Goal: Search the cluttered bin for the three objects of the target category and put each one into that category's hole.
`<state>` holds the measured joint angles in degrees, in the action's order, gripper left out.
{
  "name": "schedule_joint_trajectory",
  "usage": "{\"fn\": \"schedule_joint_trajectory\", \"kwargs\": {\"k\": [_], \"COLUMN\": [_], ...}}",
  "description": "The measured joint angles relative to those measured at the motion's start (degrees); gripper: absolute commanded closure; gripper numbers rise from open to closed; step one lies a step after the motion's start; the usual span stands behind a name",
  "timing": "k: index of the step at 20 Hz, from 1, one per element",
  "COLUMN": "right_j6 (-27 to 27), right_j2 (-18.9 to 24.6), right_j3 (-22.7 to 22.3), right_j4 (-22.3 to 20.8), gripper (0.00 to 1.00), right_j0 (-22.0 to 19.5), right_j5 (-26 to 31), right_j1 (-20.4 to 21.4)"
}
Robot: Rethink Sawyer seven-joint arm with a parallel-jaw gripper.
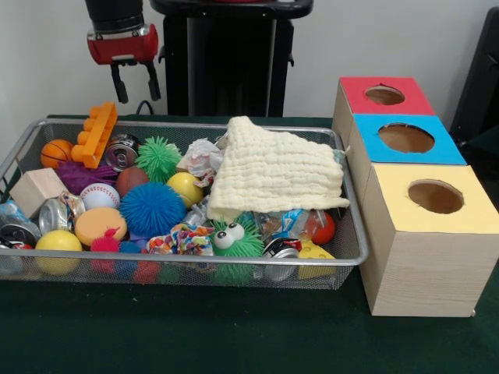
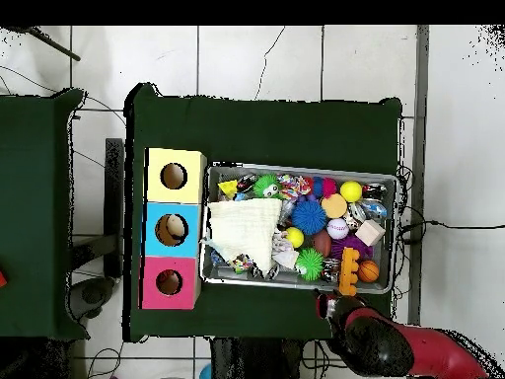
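While the gripper (image 1: 134, 82) hangs with fingers spread above the bin's (image 1: 187, 262) far left corner, the orange block (image 1: 96, 134) there leans lengthwise on the rim; nothing held.

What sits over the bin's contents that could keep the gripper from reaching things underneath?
A cream cloth lies spread over the end of the wire bin nearest the boxes, hiding whatever is under it. The gripper hangs open above the other end.

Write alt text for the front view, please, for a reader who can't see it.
A wire bin crammed with balls, crushed cans and toys sits on a green table, a cream cloth draped over its right part. The robot's open gripper hangs above; three boxes with holes stand alongside.
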<state>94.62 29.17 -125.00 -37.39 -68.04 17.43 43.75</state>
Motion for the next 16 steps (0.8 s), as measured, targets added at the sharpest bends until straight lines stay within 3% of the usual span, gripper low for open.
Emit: {"fn": "schedule_joint_trajectory", "kwargs": {"k": [7,16], "right_j6": [0.0,0.0], "right_j2": [2.0,2.4], "right_j3": [0.1,0.9], "right_j4": [0.0,0.5], "gripper": [0.0,0.0], "right_j0": [-0.6,3.0], "right_j5": [1.8,4.3], "right_j1": [0.0,1.3]}}
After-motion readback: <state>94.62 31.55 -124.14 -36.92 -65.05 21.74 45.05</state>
